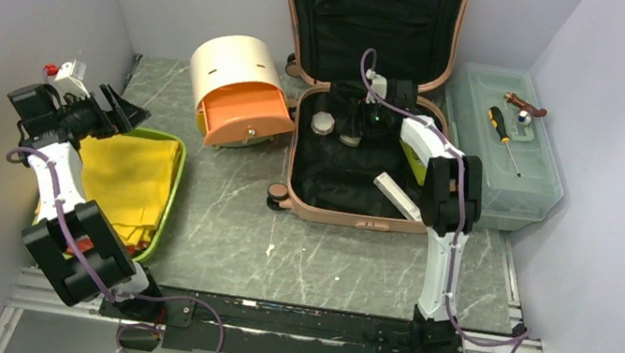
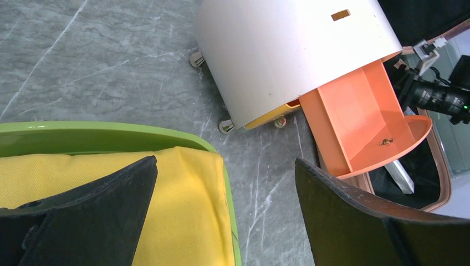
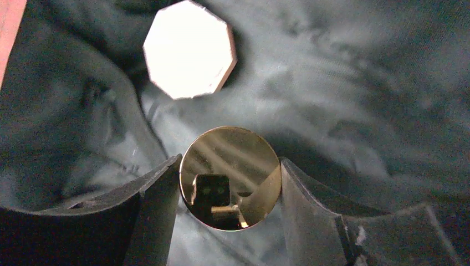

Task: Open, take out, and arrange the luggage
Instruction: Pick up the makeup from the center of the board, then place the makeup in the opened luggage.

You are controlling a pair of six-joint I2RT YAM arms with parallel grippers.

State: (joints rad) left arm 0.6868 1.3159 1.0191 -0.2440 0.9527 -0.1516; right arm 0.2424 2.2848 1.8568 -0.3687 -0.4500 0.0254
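Right gripper (image 3: pixel 230 177) has its black fingers (image 3: pixel 149 210) pressed against both sides of a round gold disc (image 3: pixel 230 160), beside a white octagonal cap (image 3: pixel 189 49) on the black lining (image 3: pixel 343 83) of the luggage (image 1: pixel 358 223), which lies open at the rear centre of the table (image 1: pixel 215 228). Left gripper (image 2: pixel 226 166) hangs spread wide over a yellow cloth (image 2: pixel 188 210).
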